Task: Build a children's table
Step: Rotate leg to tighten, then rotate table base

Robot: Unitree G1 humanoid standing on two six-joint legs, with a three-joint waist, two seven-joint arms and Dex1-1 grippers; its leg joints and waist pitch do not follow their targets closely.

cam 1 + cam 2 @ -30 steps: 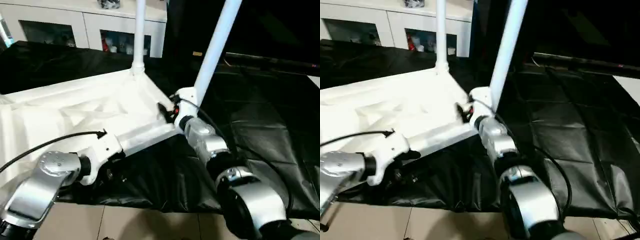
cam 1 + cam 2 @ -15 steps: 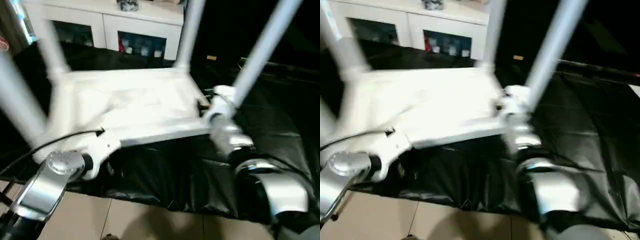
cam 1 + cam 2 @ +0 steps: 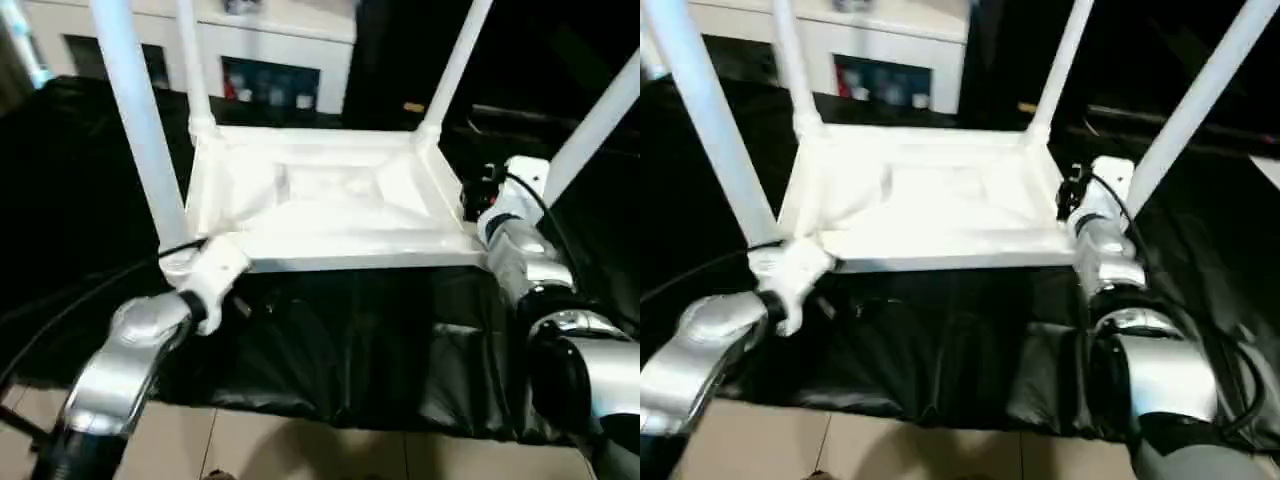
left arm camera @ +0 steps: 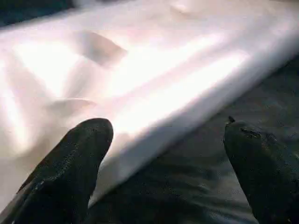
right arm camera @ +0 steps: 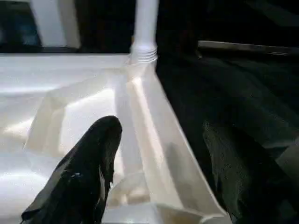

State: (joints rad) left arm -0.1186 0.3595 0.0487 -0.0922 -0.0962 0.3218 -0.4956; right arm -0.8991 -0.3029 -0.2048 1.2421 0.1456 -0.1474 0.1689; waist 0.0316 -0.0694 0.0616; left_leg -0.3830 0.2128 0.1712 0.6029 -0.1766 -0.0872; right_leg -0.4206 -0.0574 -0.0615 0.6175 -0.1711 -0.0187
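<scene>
All four legs (image 3: pixel 140 120) stand in the corner sockets of the upturned tabletop (image 3: pixel 330 205), which lies on the black-draped table (image 3: pixel 330 350), so assembly looks nearly complete; next probably comes moving the left tool to the base of the near left leg. The left tool (image 4: pixel 163 154) straddles the near rim, spread open; the right tool (image 5: pixel 154 154) gapes over the right rim. Wrist views reveal finger gaps the head views hide.
</scene>
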